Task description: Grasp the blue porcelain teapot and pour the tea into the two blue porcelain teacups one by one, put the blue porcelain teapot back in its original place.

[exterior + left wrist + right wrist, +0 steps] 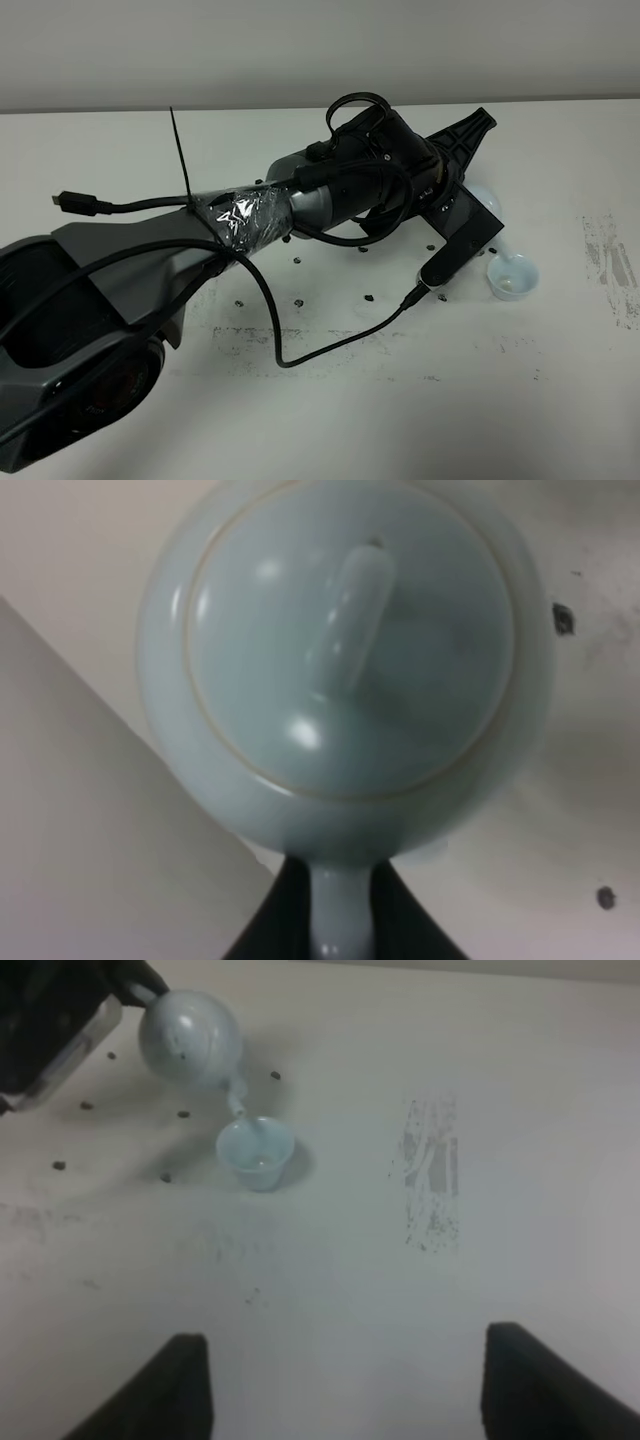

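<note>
— White tabletop is stretching across every view, dotted with dark specks, and a pale wall is running behind it. Where is the blue porcelain teapot sitting?
— It is not sitting at all. It is hanging tilted above the table, on the right side of the exterior high view, with its spout dipping over 1 blue porcelain teacup.
— What is holding it?
— The left gripper is reaching across the middle, and its black fingers are clamping the loop handle from both sides. The lid is sitting on the pot.
— And the right gripper?
— It is hovering well apart from pot and cup, its 2 fingers standing wide apart and gripping nothing.
— Is tea running?
— I cannot tell, because the spout tip and the cup rim are lying too close together in the right wrist view. The cup is standing upright on the table. A grey scuffed patch is lying off to its side, and a black cable is trailing over the table under the left arm.
</note>
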Controlling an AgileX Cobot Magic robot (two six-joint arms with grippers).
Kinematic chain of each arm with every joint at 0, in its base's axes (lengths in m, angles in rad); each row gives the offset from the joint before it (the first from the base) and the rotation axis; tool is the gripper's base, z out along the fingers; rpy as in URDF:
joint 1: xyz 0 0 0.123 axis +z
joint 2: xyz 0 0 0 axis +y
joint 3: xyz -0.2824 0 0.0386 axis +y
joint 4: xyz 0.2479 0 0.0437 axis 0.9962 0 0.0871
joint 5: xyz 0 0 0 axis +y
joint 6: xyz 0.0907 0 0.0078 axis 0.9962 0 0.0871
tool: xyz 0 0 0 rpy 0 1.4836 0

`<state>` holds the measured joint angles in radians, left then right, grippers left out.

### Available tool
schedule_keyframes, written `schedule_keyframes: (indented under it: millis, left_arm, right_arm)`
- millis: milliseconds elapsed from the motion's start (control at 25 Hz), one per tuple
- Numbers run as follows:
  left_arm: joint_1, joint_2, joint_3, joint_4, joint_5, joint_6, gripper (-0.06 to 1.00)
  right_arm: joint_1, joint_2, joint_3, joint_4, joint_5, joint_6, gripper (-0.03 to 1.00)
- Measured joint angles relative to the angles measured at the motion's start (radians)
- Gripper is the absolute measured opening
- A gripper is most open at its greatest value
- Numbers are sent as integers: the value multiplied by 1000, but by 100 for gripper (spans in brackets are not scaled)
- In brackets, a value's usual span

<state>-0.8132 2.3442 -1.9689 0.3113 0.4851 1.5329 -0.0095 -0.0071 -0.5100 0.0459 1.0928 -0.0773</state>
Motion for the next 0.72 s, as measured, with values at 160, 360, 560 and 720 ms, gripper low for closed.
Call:
schedule_keyframes:
  millis: [160,360,560,720]
  left_arm:
    - [-2,0,0,1,-12,1,4]
    - [-2,0,0,33,-14,1,4]
    - [-5,0,0,53,-24,3,4]
    - [-11,0,0,55,-27,4,4]
  right_arm:
    - [0,0,0,0,0,0,59]
    - [0,0,0,0,0,0,59]
    - [0,0,0,0,0,0,59]
    - [0,0,0,0,0,0,59]
